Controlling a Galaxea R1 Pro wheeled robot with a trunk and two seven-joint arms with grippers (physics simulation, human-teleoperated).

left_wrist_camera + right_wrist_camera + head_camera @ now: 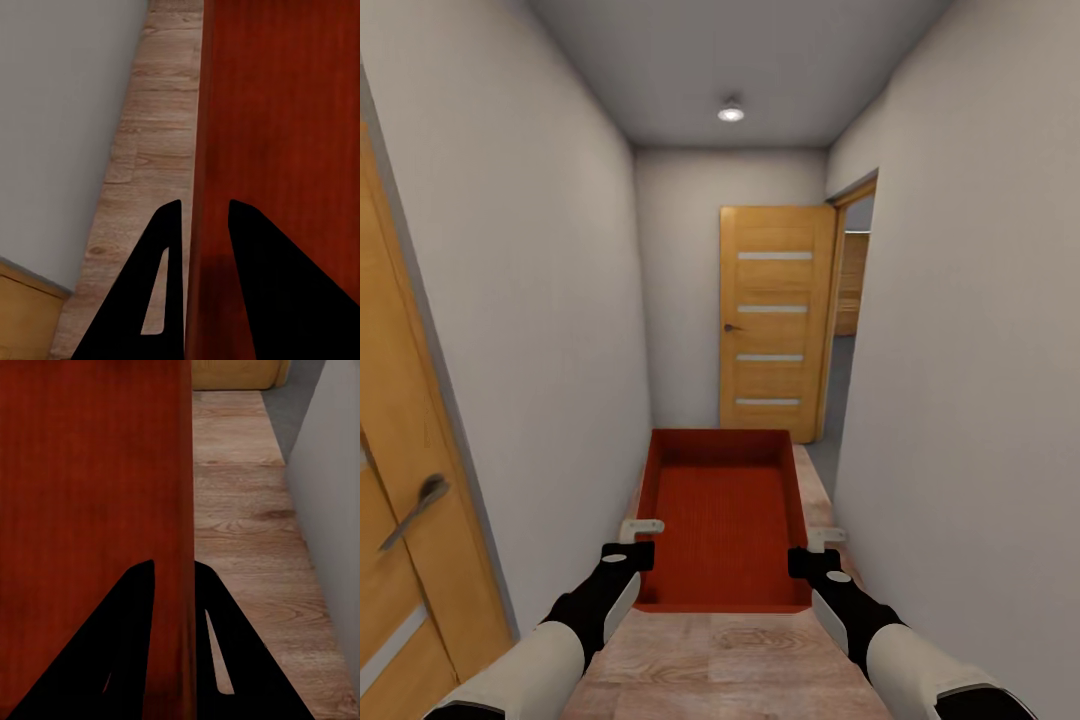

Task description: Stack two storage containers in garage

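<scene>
I am in a narrow hallway, holding one red-orange storage container (725, 520) level in front of me over the light wood planks. My left gripper (641, 541) is shut on its left wall and my right gripper (812, 552) on its right wall. In the left wrist view the left gripper (204, 204) has its fingers on either side of the container wall (285, 112). The right wrist view shows the same for the right gripper (174, 564) and the container (90, 457). The bin is empty. The other container is out of view.
Grey walls stand close on both sides. A closed wooden door (400, 520) with a lever handle is at my near left. At the hall's end an open wooden door (775, 320) stands beside a doorway on the right, where dark grey floor (832, 400) begins.
</scene>
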